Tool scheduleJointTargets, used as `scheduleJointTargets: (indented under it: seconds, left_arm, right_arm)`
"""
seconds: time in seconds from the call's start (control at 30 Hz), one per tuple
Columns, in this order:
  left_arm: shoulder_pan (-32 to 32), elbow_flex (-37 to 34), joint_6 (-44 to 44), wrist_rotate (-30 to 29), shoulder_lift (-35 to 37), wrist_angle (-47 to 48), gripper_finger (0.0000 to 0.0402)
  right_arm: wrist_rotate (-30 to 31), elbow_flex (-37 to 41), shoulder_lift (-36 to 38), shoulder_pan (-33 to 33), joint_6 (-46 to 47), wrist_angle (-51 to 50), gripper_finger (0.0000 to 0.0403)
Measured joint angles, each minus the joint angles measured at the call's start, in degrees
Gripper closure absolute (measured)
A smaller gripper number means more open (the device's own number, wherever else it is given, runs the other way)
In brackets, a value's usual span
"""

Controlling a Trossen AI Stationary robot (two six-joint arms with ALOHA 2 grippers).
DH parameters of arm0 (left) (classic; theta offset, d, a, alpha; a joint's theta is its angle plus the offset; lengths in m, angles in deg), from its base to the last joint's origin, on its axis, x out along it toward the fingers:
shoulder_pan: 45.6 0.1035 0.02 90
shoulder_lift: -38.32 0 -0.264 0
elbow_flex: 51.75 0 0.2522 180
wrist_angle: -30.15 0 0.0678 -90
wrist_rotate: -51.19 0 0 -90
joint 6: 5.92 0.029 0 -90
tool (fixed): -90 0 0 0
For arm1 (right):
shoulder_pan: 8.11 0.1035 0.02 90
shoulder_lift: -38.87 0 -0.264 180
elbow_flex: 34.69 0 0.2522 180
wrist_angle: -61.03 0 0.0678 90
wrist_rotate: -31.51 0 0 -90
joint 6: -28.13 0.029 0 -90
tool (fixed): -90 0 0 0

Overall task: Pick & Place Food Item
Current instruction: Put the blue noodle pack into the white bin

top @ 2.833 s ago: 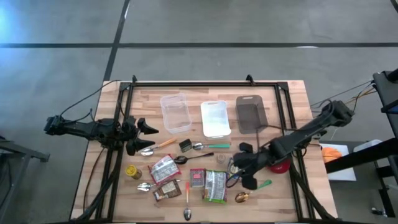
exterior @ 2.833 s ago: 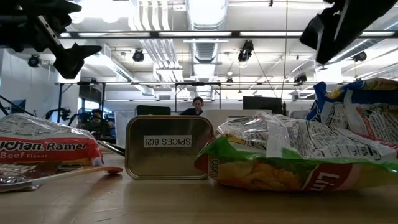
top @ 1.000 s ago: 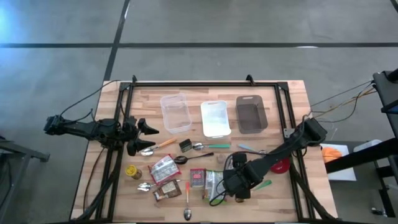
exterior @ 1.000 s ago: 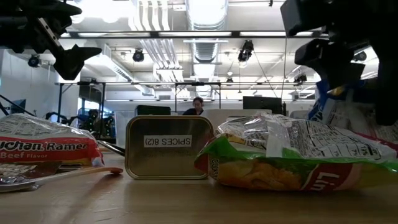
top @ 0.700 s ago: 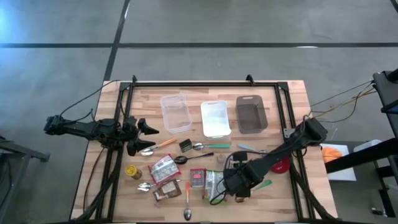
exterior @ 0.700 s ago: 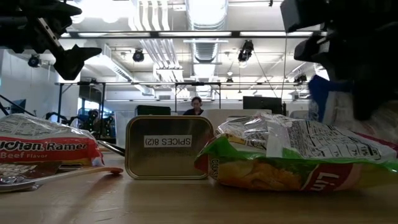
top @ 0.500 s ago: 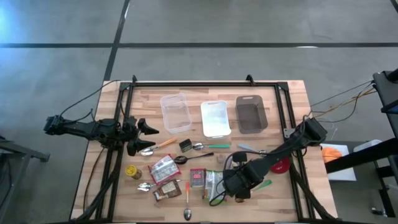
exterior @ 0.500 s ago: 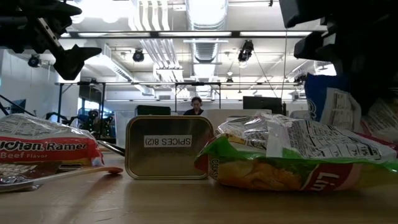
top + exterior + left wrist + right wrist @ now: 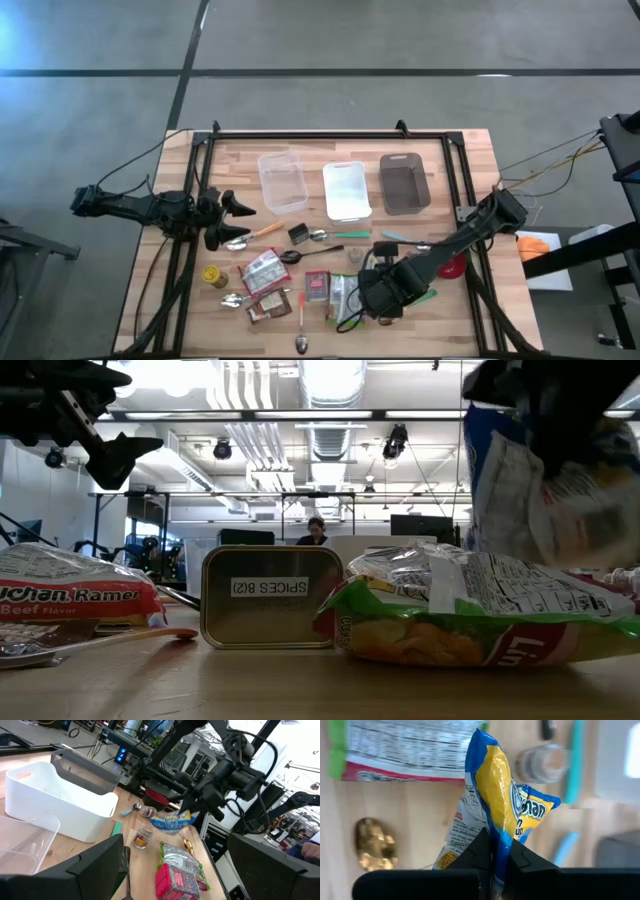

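Chips bag [image 9: 496,805] hangs off the table, over the green packet [image 9: 480,610], with your right gripper [image 9: 494,851] pinched on its crimped edge. It looks light, soft and slick, so you should expect sway. Your left gripper [image 9: 228,221] waits spread wide at the table's left.

A crinkled blue-and-yellow foil snack bag [image 9: 496,805] hangs lifted clear of the wooden desk [image 9: 455,200], pinched at one edge by the right gripper [image 9: 496,851]. It hangs above the desk's near right part, over a green-and-red chip bag [image 9: 480,615] lying flat there.
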Motion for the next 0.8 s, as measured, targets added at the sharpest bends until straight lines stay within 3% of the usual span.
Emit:
scheduleJointTargets:
  seconds: [0.3, 0.47, 0.6, 0.8]
  left_arm:
    - [0.0, 0.0, -0.1, 0.0, 0.0, 0.0, 0.0039]
    - [0.0, 0.0, 0.0, 0.0, 0.0, 0.0, 0.0039]
    - [0.0, 0.0, 0.0, 0.0, 0.0, 0.0, 0.0039]
    - [0.0, 0.0, 0.0, 0.0, 0.0, 0.0, 0.0039]
  right_arm:
    - [8.5, -4.5, 3.5, -3.0, -15.8, -1.8, 0.0392]
    - [7.4, -6.0, 8.1, -9.8, -24.3, 0.6, 0.0392]
    - [-2.9, -5.6, 12.8, -18.4, -32.7, 5.8, 0.0392]
    - [-29.7, -3.9, 17.3, -35.3, -43.1, 15.6, 0.0392]
